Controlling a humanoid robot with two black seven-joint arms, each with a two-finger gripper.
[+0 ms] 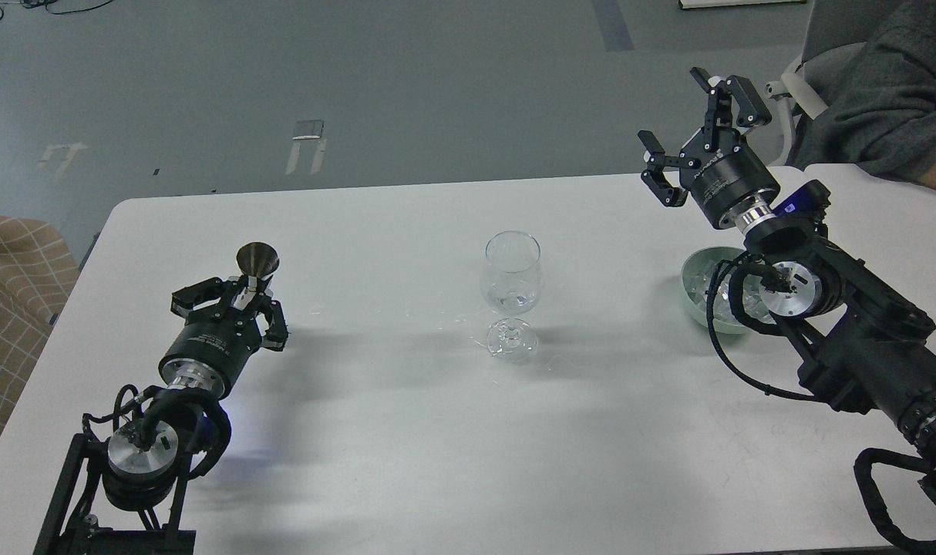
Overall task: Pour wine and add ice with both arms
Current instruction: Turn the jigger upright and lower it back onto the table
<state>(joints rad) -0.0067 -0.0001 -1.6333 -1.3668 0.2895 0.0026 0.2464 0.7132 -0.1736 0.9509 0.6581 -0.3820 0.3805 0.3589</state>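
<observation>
A clear wine glass stands upright at the middle of the white table; something small and clear lies in its bowl. My left gripper is at the left, low over the table, shut on a small metal cone-shaped jigger held mouth up. My right gripper is open and empty, raised above the table's far right. A pale green bowl holds clear ice and is partly hidden behind my right arm.
A person in a grey sleeve sits at the far right corner, beside a white chair. A checked cushion lies off the table's left edge. Small wet spots lie left of the glass.
</observation>
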